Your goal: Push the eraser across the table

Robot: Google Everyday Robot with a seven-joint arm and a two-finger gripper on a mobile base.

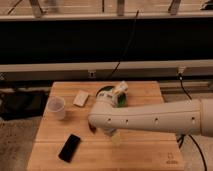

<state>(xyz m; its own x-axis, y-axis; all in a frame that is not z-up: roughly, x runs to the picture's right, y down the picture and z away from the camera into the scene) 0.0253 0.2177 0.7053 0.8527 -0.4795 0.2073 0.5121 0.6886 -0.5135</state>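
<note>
Losing much of the middle of the table behind a thick white arm reaching in from the right and running off the frame edge. Catching only a dark red sliver at the arm's lower left edge (too little showing to name it). Seeing part of a green thing and a pale crumpled packet poking out above the arm, with the rest covered. Making out the end effector as a pale stub hanging below the arm's rounded end, close over the wood; taking it as spread wide and released, gripping nothing.

Finding the eraser lying flat near the table's front left corner, well apart from the end effector: black, smooth, rectangular with rounded corners, turned at a slant to the planks. Noting a translucent white cup standing upright near the left edge, and a small cream-white block lying near it toward the back.

Reading the table as light wood, square, glued planks with grain, carrying a small dark mark near the front right corner. Taking in, behind it, a grey rail under a dark band, a black cable dropping toward the table's back edge, and speckled grey floor at the left.
</note>
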